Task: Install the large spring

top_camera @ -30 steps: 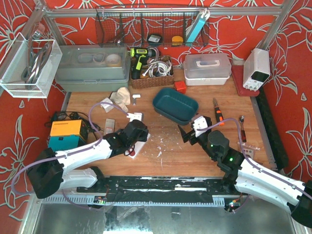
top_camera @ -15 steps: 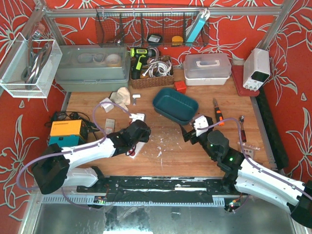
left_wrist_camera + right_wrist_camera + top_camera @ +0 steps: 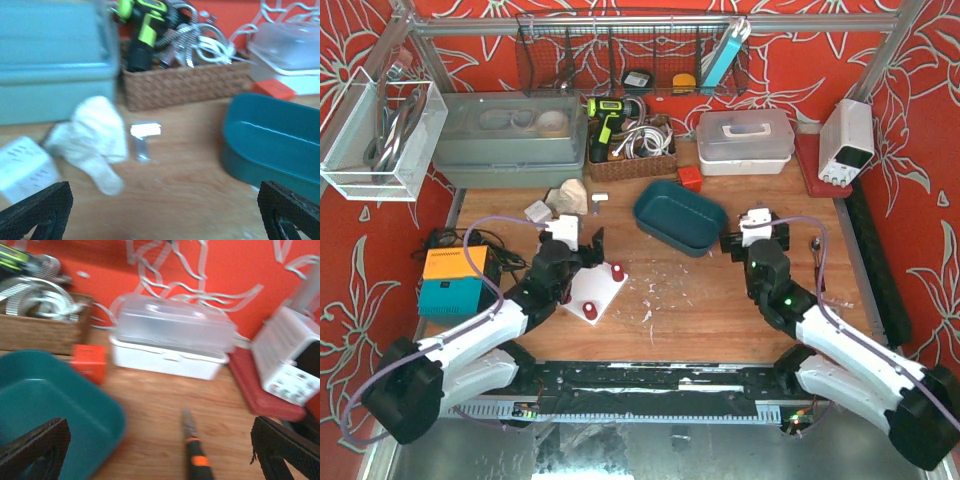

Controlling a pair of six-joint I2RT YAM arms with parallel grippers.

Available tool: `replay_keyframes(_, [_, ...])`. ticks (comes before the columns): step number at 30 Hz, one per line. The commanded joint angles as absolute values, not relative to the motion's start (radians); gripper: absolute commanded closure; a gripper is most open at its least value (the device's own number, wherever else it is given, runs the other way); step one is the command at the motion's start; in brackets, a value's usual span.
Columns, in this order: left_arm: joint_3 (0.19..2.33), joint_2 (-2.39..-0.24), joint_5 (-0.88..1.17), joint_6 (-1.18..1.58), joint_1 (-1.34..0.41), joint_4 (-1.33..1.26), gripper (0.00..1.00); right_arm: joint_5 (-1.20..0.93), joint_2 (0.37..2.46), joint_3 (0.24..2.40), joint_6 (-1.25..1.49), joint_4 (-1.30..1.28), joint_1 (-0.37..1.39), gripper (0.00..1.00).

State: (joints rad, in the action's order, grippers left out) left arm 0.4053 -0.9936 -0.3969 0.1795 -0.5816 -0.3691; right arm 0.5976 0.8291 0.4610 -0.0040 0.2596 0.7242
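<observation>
I cannot make out the large spring in any view. A white base plate [image 3: 601, 292] lies on the wooden table with red round pieces [image 3: 617, 271] standing on it. My left gripper [image 3: 572, 243] hovers just behind the plate's far left corner, open and empty. In the left wrist view the left gripper [image 3: 162, 220] shows only bare wood between its wide-spread fingertips [image 3: 37, 207]. My right gripper [image 3: 756, 232] is raised right of the teal bin [image 3: 680, 215], also open. In the right wrist view the right gripper [image 3: 160, 455] holds nothing, and a black-and-orange screwdriver [image 3: 197, 457] lies on the table below it.
A crumpled white cloth [image 3: 97, 135] and a small metal piece [image 3: 142, 135] lie ahead of the left gripper. Behind stand a wicker basket [image 3: 185, 82], a grey-blue box [image 3: 505, 140], a white lidded box [image 3: 175, 340], an orange block [image 3: 89, 362] and a power supply [image 3: 847, 140]. An orange-and-teal device [image 3: 455, 278] sits far left.
The left gripper opened, lifted off the white plate and drew back to its far left, uncovering the red pieces. The right gripper swung away to the right and farther back.
</observation>
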Motion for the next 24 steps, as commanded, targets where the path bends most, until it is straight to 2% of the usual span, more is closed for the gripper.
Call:
replay_keyframes(1, [0.350, -0.975, -0.415, -0.073, -0.449, -0.610, 0.00, 0.714, 0.947, 0.469, 0.013, 0.384, 0.590, 0.01])
replay_keyframes(3, [0.328, -1.000, -0.409, -0.096, -0.392, -0.650, 0.00, 0.726, 0.997, 0.471, 0.000, 0.401, 0.536, 0.01])
replay_keyframes(12, [0.182, -1.097, -0.269, -0.054, -0.224, -0.822, 0.00, 0.546, 1.118, 0.406, -0.030, 0.473, 0.332, 0.01])
replay_keyframes(17, [0.103, -1.122, -0.208, -0.087, -0.205, -0.961, 0.00, 0.465, 1.194, 0.372, -0.039, 0.527, 0.264, 0.01])
replay_keyframes(24, [0.035, -1.166, -0.153, -0.112, -0.186, -1.166, 0.00, 0.342, 1.271, 0.272, -0.076, 0.798, 0.216, 0.01])
